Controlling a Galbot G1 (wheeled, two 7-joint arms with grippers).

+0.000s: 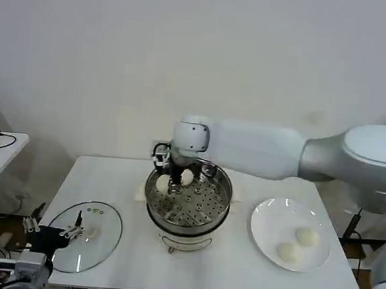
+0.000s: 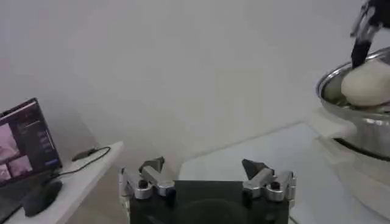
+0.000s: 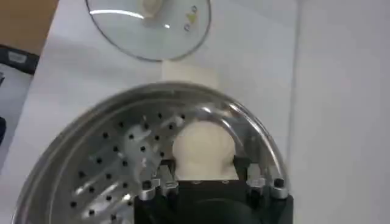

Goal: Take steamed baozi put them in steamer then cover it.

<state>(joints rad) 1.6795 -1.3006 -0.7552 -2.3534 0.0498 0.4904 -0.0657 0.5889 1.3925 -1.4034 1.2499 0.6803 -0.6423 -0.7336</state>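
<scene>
**Second bun going into the pot**

Reaching in over the round shiny stainless-steel steamer from the right: right pincer, low above the perforated tray, pinching one pale cream-white steamed bun between its two fingers. Held near the far-left part of the tray, probably to leave the middle and near side free for the rest. Beside it, another bun already down on the tray, just next to the pincer.

Two more buns, one and the other, waiting on the flat white plate to the right of the pot, within easy reach of that same arm. So roughly halfway through the loading, by the look of it.

Round clear glass lid with metal rim lying flat on the white tabletop to the left, well apart from the pot, out of the way. Left pincer parked well above the table near it, fingers spread, holding nothing, likely staged for the covering step.
</scene>
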